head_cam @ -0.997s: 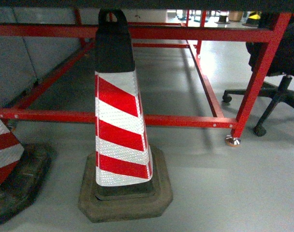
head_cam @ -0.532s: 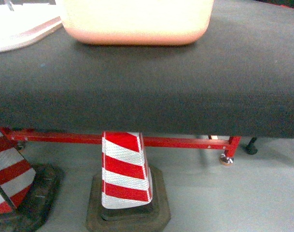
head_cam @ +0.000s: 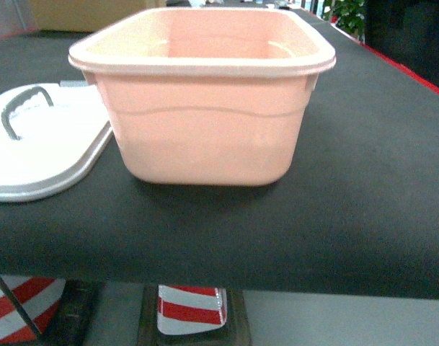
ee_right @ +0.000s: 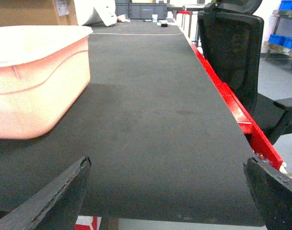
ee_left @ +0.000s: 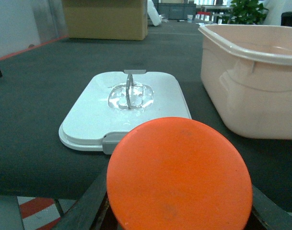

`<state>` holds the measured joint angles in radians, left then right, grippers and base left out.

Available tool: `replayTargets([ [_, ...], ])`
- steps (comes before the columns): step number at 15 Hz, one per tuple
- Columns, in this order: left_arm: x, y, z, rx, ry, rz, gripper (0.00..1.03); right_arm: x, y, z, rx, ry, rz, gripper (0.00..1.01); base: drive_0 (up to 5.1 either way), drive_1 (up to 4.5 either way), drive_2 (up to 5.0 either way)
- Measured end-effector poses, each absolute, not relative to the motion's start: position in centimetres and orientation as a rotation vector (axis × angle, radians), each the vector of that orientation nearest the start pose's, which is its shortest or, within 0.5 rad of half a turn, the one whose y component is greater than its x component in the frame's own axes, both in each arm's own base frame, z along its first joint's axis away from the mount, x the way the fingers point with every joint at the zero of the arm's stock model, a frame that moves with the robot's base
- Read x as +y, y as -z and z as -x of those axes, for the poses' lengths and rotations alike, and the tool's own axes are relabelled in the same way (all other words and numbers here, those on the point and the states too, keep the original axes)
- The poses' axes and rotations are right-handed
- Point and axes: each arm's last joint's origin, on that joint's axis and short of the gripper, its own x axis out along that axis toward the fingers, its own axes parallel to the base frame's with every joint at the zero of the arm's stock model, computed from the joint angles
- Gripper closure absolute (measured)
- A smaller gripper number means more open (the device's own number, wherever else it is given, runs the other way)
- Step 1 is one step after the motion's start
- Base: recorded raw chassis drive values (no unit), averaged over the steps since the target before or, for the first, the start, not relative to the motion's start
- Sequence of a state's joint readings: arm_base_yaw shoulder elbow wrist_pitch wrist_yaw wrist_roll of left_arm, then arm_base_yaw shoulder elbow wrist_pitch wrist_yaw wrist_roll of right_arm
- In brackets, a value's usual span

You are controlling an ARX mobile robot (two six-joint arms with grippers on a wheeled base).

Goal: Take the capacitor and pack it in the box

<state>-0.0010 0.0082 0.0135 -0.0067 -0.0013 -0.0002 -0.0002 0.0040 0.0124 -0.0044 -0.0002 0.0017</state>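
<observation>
clearly the left gripper (ee_left: 179, 211) grips an orange disc (ee_left: 179, 175) near the bench (head_cam: 378, 180) edge, box (head_cam: 205, 94) ahead to its right, while the right gripper (ee_right: 169, 201) gapes empty.

Workshop or industrial lab floor. Long bench (ee_right: 150, 120) with black mat over a red steel frame (ee_right: 241, 117); grey sealed floor. Red-white traffic cones (head_cam: 192, 311) under the bench. Cardboard carton (ee_left: 105, 19) far ahead of left claw; black office chair (ee_right: 232, 43) and blue bins (ee_right: 287, 40) right of right claw.
</observation>
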Motion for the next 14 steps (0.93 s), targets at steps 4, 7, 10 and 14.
replayTargets([
  [4,-0.01,-16.72,-9.74,-0.002,0.000,0.000,0.59,0.00,-16.74,-9.72,-0.008,0.000,-0.002,0.03,0.0,0.00,0.0],
  [7,0.00,-16.69,-9.74,0.002,-0.002,-0.001,0.59,0.00,-16.67,-9.73,-0.001,0.001,-0.002,0.03,0.0,0.00,0.0],
  [10,-0.01,-16.70,-9.74,0.000,0.000,-0.001,0.59,0.00,-16.69,-9.72,-0.003,0.000,-0.002,0.03,0.0,0.00,0.0],
  [14,-0.01,-16.70,-9.74,0.001,0.000,0.000,0.59,0.00,-16.69,-9.72,-0.003,0.000,-0.002,0.03,0.0,0.00,0.0],
])
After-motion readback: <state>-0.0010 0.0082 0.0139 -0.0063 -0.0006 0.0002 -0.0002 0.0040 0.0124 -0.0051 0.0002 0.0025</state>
